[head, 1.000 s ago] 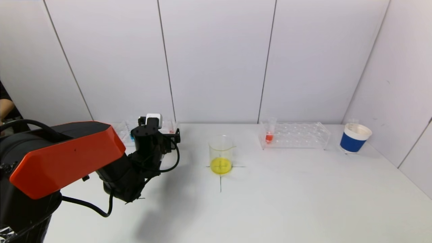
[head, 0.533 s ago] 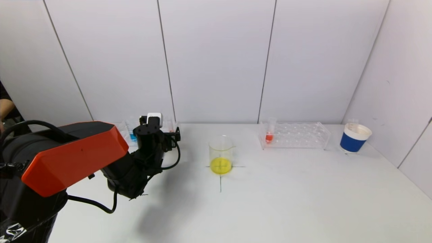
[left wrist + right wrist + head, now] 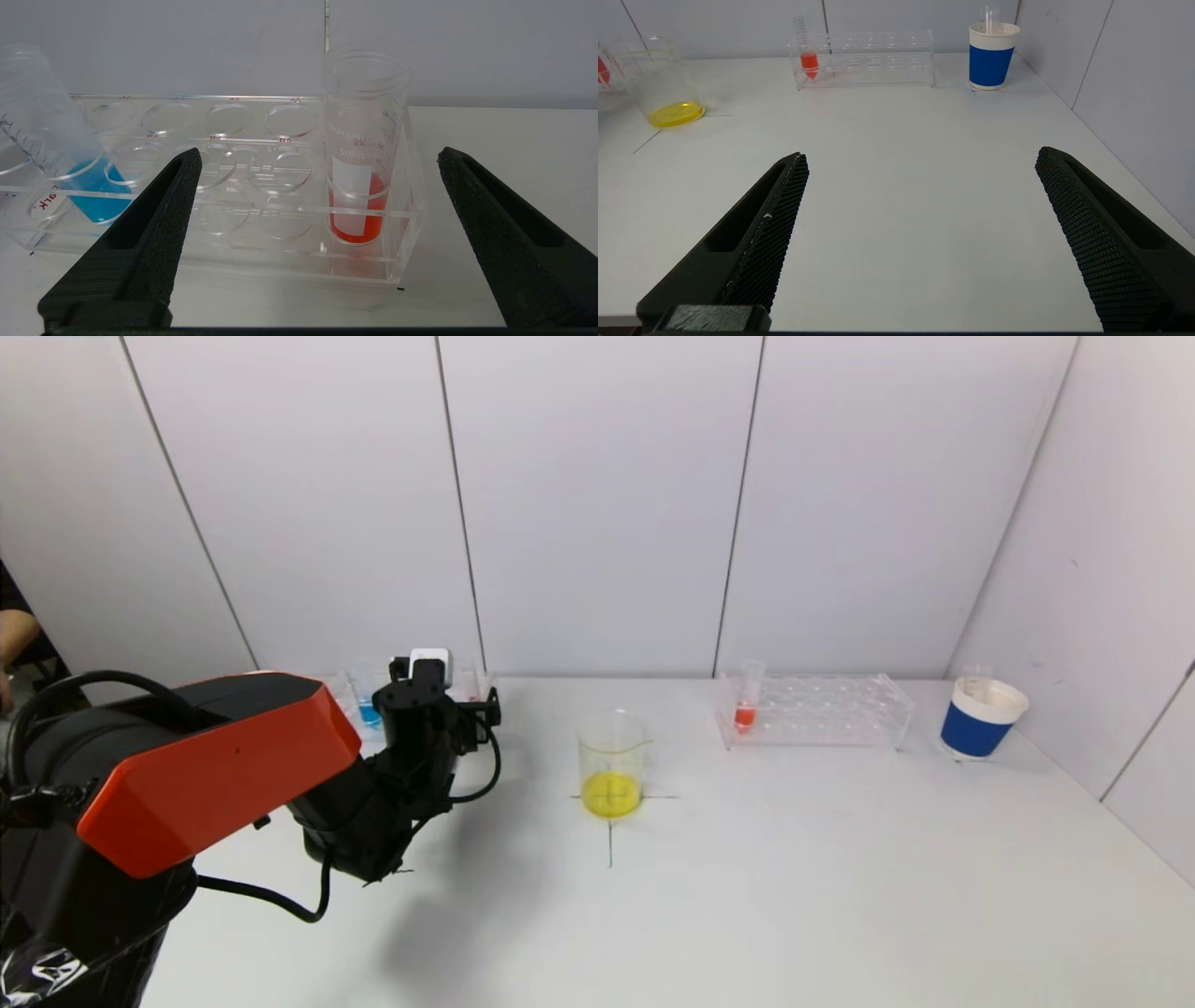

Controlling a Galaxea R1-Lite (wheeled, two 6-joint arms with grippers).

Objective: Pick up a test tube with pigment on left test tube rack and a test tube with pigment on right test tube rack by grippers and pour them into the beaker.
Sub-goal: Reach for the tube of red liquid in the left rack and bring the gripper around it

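Left gripper wide open, empty, squared up to left rack for a straddle on red tube, upright in end hole. Blue tube tilted, far end. Beaker at table centre: shallow yellow liquid. Right rack, 2 o'clock of beaker: one orange-red tube. Right gripper open, empty, over bare table.

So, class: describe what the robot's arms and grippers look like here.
The left arm has an orange shell over black joints, with a black cable looping beneath. The left gripper has two matte black, wedge-shaped fingers with foam-like pads; the right gripper has mesh-textured black ones.
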